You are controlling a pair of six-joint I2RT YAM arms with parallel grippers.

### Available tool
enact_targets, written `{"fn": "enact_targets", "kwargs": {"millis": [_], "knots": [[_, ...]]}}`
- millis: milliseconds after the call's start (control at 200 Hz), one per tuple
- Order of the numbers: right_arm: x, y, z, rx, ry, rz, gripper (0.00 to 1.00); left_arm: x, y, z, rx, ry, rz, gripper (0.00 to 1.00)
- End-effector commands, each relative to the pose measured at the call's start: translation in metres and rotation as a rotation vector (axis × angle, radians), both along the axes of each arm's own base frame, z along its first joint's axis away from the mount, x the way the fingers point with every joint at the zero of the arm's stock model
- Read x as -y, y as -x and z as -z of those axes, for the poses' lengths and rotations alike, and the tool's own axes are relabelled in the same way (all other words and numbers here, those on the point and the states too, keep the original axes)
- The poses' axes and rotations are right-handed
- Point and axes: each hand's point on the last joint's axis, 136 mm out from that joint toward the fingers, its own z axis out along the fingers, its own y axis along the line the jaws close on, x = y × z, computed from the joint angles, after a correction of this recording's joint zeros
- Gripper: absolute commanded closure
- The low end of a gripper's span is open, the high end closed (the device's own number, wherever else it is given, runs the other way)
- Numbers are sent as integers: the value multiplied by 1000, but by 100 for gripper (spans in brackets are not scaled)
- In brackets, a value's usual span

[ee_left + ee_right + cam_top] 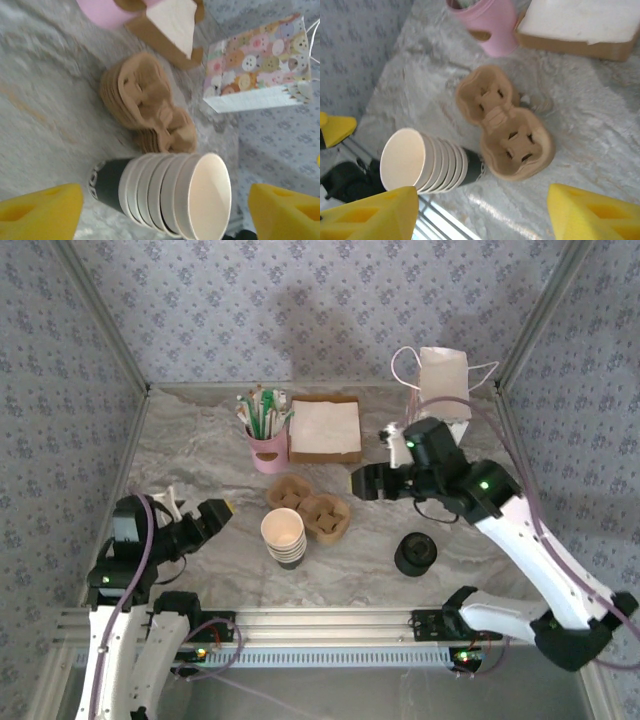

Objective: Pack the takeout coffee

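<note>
Top external: right hand (362, 483) points leftward, spread.

Walls (320, 310): pale lilac-grey, small floral print.
Table (190, 450): grey-beige marble veining.
Holder cup (268, 453), upper centre: pink, holding green-and-white sticks (262, 412).
Box (325, 457): brown card, white napkins (326, 425) inside.
Cup carriers (312, 510): tan-brown.
Cup stack (283, 535): cream; lowest cup black with white print.
Squat round pile (414, 554), lower right of centre: all black.
Bag (257, 65), upper right: pastel cartoon animal faces.
Left gripper (165, 210) fingers (40, 207): yellow.
Right gripper (480, 212) fingers (592, 212): yellow.
</note>
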Motion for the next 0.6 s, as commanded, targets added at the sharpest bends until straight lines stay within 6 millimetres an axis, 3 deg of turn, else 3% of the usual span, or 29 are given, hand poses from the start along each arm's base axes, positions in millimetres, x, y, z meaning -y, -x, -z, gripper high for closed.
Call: {"fn": "enact_targets", "kwargs": {"millis": [0, 335, 595], "knots": [[-12, 9, 13, -23, 160, -48, 35, 18, 20, 5, -57, 107, 92, 22], [-76, 29, 31, -52, 315, -214, 49, 37, 49, 36, -172, 232, 209, 45], [-104, 34, 49, -94, 422, -278, 56, 41, 57, 43, -175, 255, 246, 48]]}}
